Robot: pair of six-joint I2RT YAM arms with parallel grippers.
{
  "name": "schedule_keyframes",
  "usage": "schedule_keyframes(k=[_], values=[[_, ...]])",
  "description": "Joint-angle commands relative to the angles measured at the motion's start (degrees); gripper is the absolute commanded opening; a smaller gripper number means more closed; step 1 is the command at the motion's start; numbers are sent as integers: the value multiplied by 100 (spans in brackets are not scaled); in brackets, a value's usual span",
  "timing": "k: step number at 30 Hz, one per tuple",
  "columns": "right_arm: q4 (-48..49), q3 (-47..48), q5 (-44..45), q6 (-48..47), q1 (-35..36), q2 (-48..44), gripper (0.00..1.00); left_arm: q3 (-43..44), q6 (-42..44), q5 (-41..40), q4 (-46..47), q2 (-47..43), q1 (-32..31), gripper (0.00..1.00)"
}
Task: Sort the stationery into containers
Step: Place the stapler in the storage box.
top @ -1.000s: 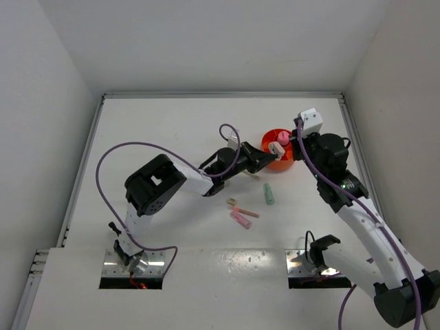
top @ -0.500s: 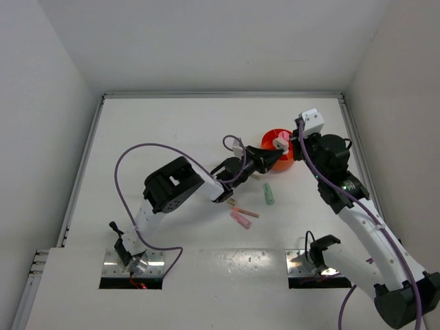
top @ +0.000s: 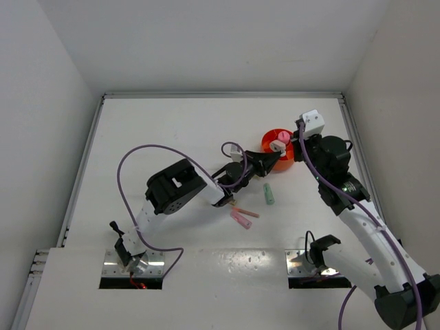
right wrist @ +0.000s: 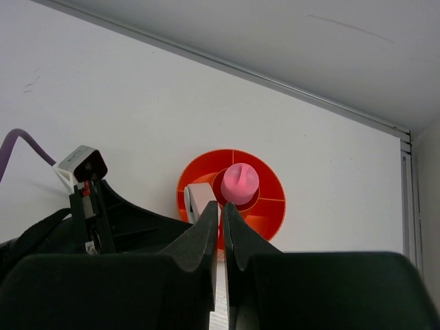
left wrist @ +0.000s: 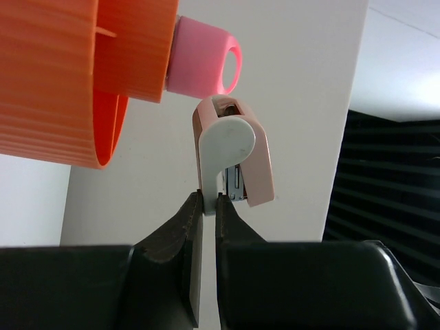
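Orange bowl [top: 284,163] and the loose items on the table lie where they were a second ago; the left arm is what differs. Its elbow has swung in toward the middle of the table and the forearm is folded more tightly. The purple cable [top: 124,172] now arches farther right at the arm's 9 o'clock side. The right arm has barely shifted.

The left gripper [left wrist: 208,203] reaches the bowl from 8 o'clock. Its fingers are nearly together and pinch the white tab of a small white-and-pink stapler [left wrist: 234,155]. From the right wrist the stapler shows at the bowl's rim, at 9 o'clock of the pink tube [top: 278,144]. Whether it touches the rim cannot be told. The tube stands in the bowl's centre ring, its end poking above the rim.

The right gripper [right wrist: 222,206] hovers by the bowl's right edge, having come in from 3 o'clock. Its fingers are pressed together with nothing between them.

A mint-green stick [top: 269,194] lies on the table at 6 o'clock of the bowl, well apart from it. Farther off at 7 o'clock, a pink stick [top: 240,219] lies just beside a thinner pale one [top: 246,212]. The left wrist passes close above these. With both grippers crowding the bowl, little of its inside shows from above.
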Motion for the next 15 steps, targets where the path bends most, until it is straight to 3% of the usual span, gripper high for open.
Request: schedule_keyframes(k=[1, 15], values=[[286, -21, 69, -33, -25, -85, 6, 155, -238, -238, 1727, 62, -159, 0], [338, -21, 69, -33, -25, -85, 6, 235, -397, -352, 1779, 352, -212, 0]])
